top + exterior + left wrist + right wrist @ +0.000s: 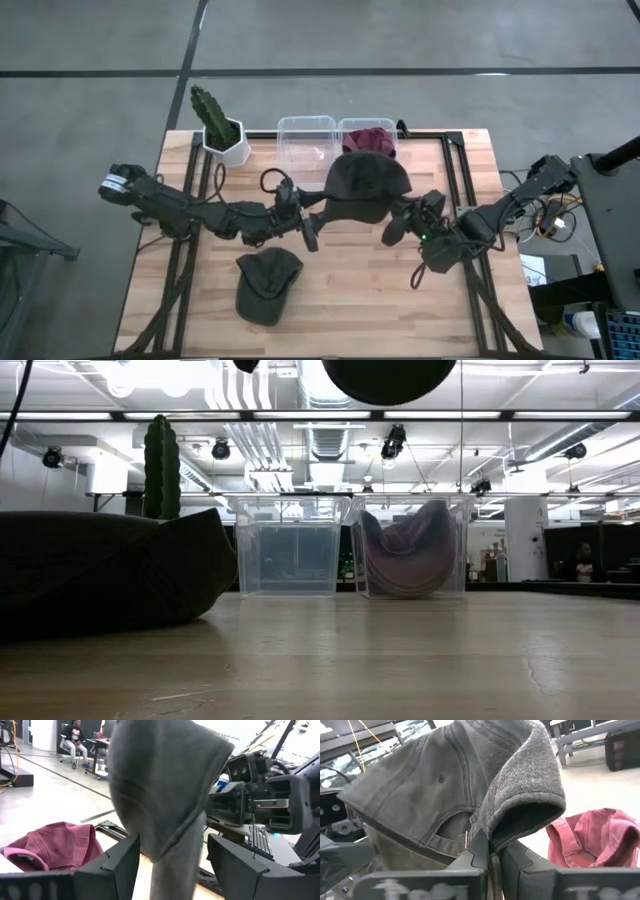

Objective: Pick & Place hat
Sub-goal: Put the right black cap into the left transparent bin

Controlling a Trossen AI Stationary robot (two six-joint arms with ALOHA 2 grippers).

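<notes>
No legible text, labels or nos. except partly readable white lettering on the gripper fingers.

Dark grey cap [366,186], maroon hat [369,139] — olive cap [266,285]

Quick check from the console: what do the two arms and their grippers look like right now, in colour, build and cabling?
Both arms are dark, jointed links. The left arm has a pale band at its far end; the right arm trails cables. The left gripper has broad, black, angular fingers; the right gripper's look alike.
</notes>
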